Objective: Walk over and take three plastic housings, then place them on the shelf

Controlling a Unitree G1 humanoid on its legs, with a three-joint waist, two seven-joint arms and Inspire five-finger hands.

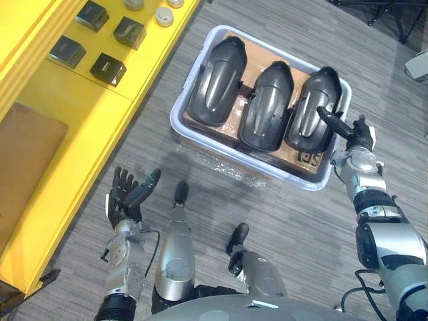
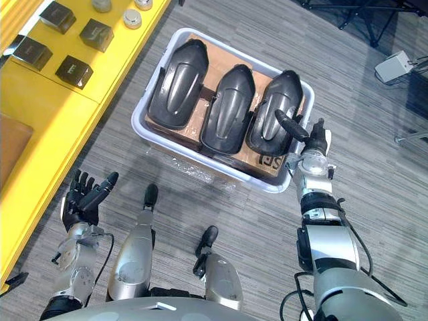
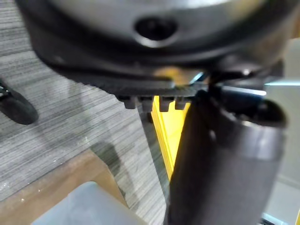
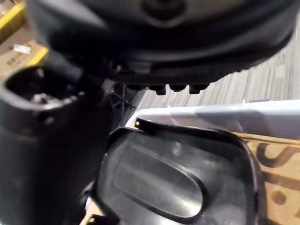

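Right hand [image 1: 354,138] spread wide, thumb over the rightmost housing [image 1: 309,100] of three lying in the bin [image 1: 175,120], nothing gripped yet, left hand [image 1: 124,197] open by the yellow shelf [image 1: 80,107], and a shallow pinch could let that smooth shell slip.

- The left hand [image 3: 154,56] is relaxed, its thumb [image 3: 225,159] standing out beside its row of fingertips [image 3: 165,104].
- Past them: grey striped floor [image 3: 70,117], a yellow shelf edge [image 3: 174,126], and a brown board [image 3: 56,180] touching a blurred pale grey shape [image 3: 84,208].
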